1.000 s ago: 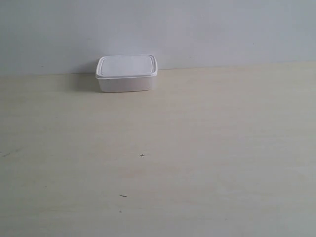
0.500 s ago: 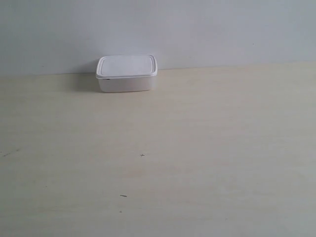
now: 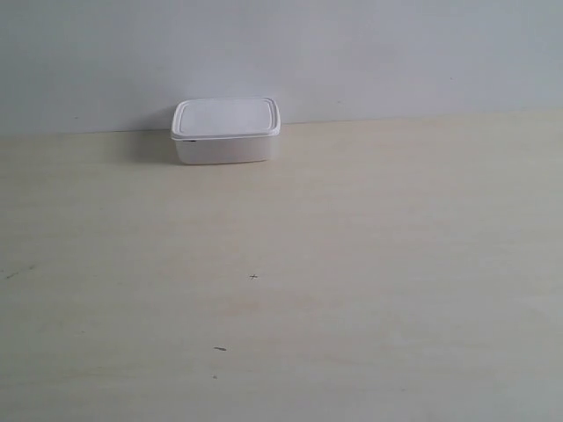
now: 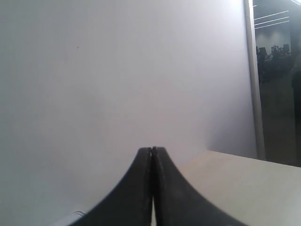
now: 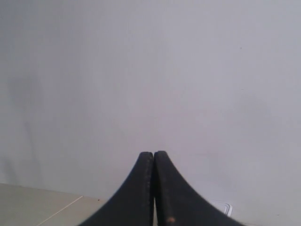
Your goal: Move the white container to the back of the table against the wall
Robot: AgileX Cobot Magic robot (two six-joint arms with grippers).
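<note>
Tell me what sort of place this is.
Probably a test bench in a lab or office: a wood-grain table set against a blank pale wall, one lidded white container on it, and a dim room with ceiling lights beyond the wall's edge.

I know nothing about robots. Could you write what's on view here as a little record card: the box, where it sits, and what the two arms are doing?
Object: white container, closed, upright
Location: far edge of the table, right by the wall; whether it touches cannot be told
Left tool: shut, holding nothing, facing the wall
Right tool: shut, holding nothing, facing the wall
Arms in exterior view: none visible
Task state: looks done, as the container sits at the back
</note>
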